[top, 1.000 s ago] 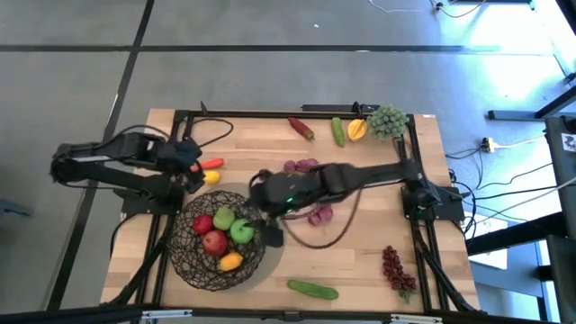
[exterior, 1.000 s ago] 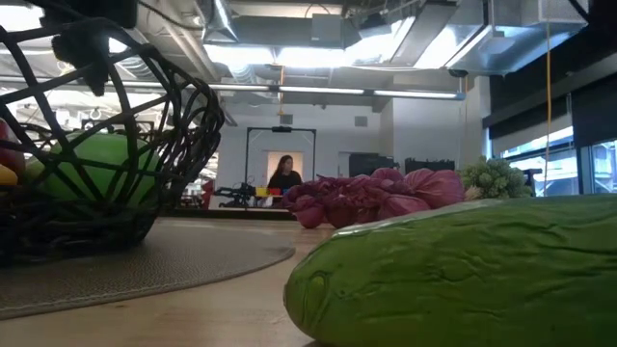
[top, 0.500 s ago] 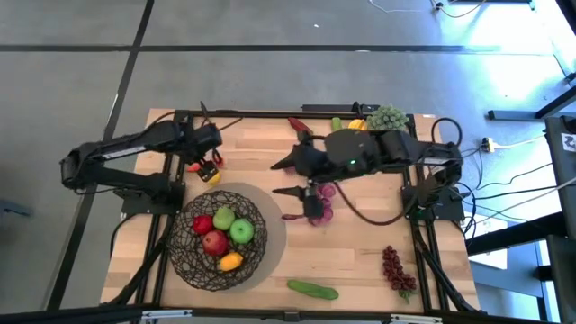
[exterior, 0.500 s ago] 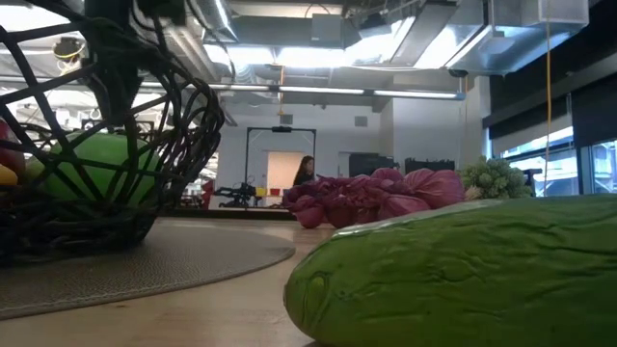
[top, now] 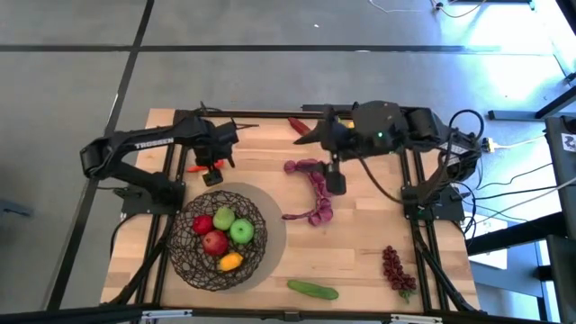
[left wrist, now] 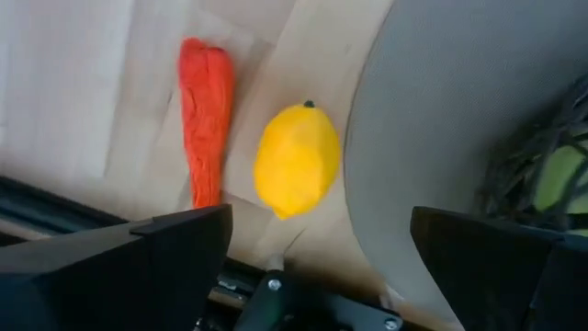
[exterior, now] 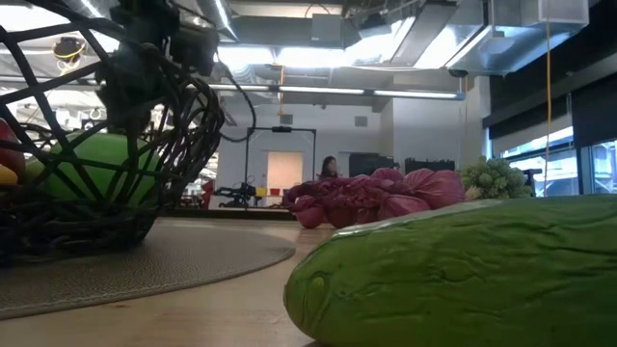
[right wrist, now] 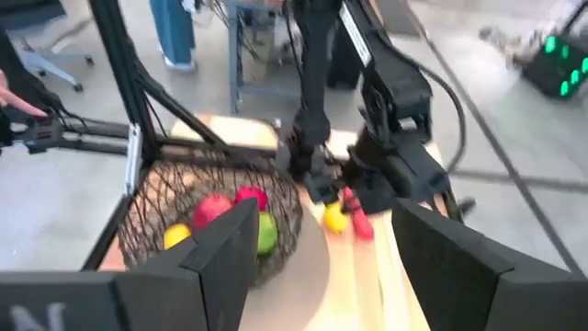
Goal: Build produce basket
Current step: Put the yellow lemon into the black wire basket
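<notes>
My left gripper (top: pixel 214 160) hangs over the desk's left half, toward the far edge, fingers (left wrist: pixel 156 257) spread wide and holding nothing. Directly under it lie a yellow lemon (left wrist: pixel 296 173) and an orange-red carrot (left wrist: pixel 206 118), side by side on the bare wood, just off the rim of the grey mat (left wrist: pixel 441 129). The lemon sits close to the mat's edge; I cannot tell whether it touches.

My right gripper (top: pixel 335 175) is above the middle of the desk, fingers (right wrist: pixel 464 267) spread and empty. A string of purple onions lies on the wood beneath it, strung out toward the mat.

The basket (top: pixel 192 256) stands on the grey mat at the near-left part of the desk. Inside are a red apple (top: pixel 214 242), a second red fruit (top: pixel 202 224), two green apples (top: pixel 232 224) and a yellow fruit (top: pixel 231 262).

Outside the basket: a green cucumber (top: pixel 313 290) at the near edge, a dark-red grape bunch (top: pixel 394 269) near the near-right corner, a red chili (top: pixel 300 127) at the far edge, partly covered by my right arm.

A person (exterior: pixel 330 169) stands far off in the room behind.
</notes>
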Controlling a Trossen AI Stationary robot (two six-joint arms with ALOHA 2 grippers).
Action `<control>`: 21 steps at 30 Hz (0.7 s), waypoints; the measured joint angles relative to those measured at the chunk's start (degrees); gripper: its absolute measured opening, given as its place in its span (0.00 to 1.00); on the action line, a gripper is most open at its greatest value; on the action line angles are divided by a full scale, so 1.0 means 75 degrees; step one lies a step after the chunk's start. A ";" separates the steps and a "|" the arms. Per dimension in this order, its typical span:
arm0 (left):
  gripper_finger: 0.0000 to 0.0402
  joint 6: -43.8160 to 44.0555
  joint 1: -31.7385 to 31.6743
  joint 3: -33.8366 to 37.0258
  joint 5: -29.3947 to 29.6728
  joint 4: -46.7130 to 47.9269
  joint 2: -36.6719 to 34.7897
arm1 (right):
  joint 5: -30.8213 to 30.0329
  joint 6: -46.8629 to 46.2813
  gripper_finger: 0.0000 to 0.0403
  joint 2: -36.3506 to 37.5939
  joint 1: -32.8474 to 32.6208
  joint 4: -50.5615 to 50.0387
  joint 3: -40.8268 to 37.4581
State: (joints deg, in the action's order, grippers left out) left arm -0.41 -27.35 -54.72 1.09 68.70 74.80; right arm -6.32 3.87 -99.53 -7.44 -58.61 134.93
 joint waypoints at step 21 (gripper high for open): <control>0.81 -0.0853 0.0020 0.1662 -0.0336 -0.1730 0.0375 | 0.0042 -0.0074 0.62 0.0001 0.0782 -0.0799 -0.0003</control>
State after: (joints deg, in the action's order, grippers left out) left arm -6.81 -27.20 -42.26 -1.43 55.72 77.61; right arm -6.00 3.31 -99.53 -1.58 -64.60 134.91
